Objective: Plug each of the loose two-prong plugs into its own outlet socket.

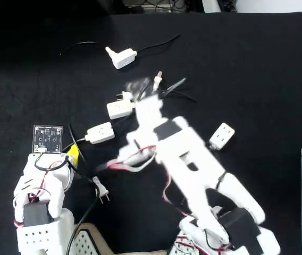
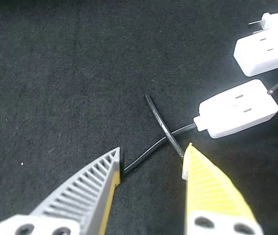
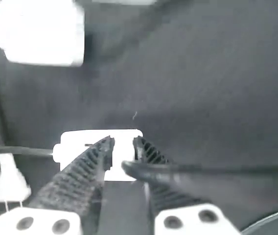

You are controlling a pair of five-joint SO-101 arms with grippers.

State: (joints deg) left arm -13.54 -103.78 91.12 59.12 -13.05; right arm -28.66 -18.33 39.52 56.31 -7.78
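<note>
Hovering low with jaws spread astride a black cord point(image 2: 149, 154), the left gripper point(image 2: 152, 149) looks set to pinch it near a white outlet socket point(image 2: 239, 108), while the right gripper point(image 3: 122, 142), closed on a black cord, hangs over a second socket point(image 3: 70, 144) with bare cloth point(image 1: 257, 64) beyond for manoeuvring

surface point(image 1: 257, 64): black cloth | far side: white angled plug point(image 1: 122, 57) seated in an outlet socket, black cord at each end | middle: outlet block point(image 1: 119, 108), separate two-prong plug behind it, just beside corded outlet socket point(image 1: 100, 133) | right: lone outlet socket point(image 1: 221, 135), well apart | near side: loose two-prong plug point(image 1: 102, 192), black cord
</note>
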